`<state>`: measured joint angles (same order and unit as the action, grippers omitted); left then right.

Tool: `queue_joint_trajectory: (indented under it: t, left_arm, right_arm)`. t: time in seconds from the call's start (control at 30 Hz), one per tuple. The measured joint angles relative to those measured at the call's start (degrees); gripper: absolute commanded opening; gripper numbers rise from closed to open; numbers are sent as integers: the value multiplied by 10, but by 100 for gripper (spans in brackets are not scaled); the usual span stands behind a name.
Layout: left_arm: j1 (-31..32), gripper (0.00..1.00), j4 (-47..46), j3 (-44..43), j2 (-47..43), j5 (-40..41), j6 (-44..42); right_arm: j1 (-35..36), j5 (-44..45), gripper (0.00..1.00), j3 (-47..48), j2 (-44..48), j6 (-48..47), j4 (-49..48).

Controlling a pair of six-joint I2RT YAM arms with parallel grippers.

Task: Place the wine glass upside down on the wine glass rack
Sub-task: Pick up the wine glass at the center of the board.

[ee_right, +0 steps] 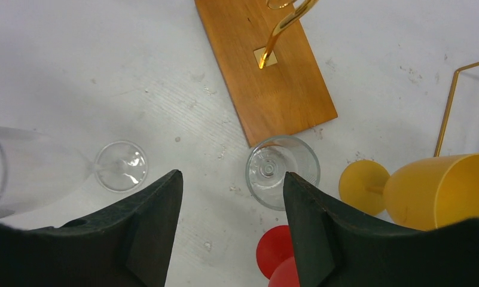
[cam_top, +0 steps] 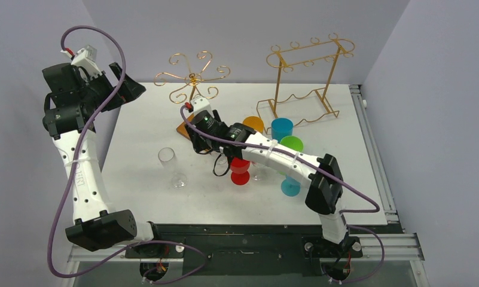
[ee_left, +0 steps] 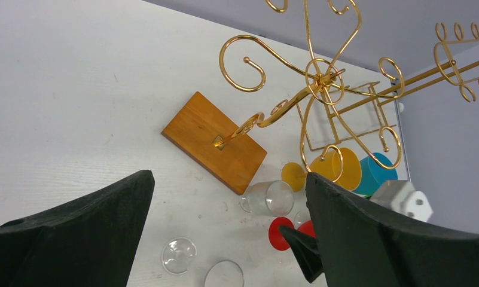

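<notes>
The clear wine glass stands on the white table just off a corner of the wine glass rack base, seen from the right wrist but hidden under the arm from the top, with the right gripper spread wide above it and the left gripper wide and empty too, with grey walls around.

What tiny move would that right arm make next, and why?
Probably ease the right gripper down and slightly sideways toward the clear wine glass beside the rack's wooden base: its jaws are open and empty, and the glass sits off-centre, near one finger.
</notes>
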<state>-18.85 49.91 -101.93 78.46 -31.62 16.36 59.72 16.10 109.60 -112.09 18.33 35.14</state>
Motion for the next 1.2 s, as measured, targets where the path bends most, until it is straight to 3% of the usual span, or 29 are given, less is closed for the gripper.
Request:
queue_joint_trajectory:
  t: [0.67, 1.2]
  left_arm:
    - [-16, 96, 0, 0, 2, -23, 0]
    - [-16, 96, 1, 0, 2, -32, 0]
  right_arm:
    - [0, 48, 51, -62, -66, -18, -60]
    - [-6, 47, 27, -92, -72, 2, -82]
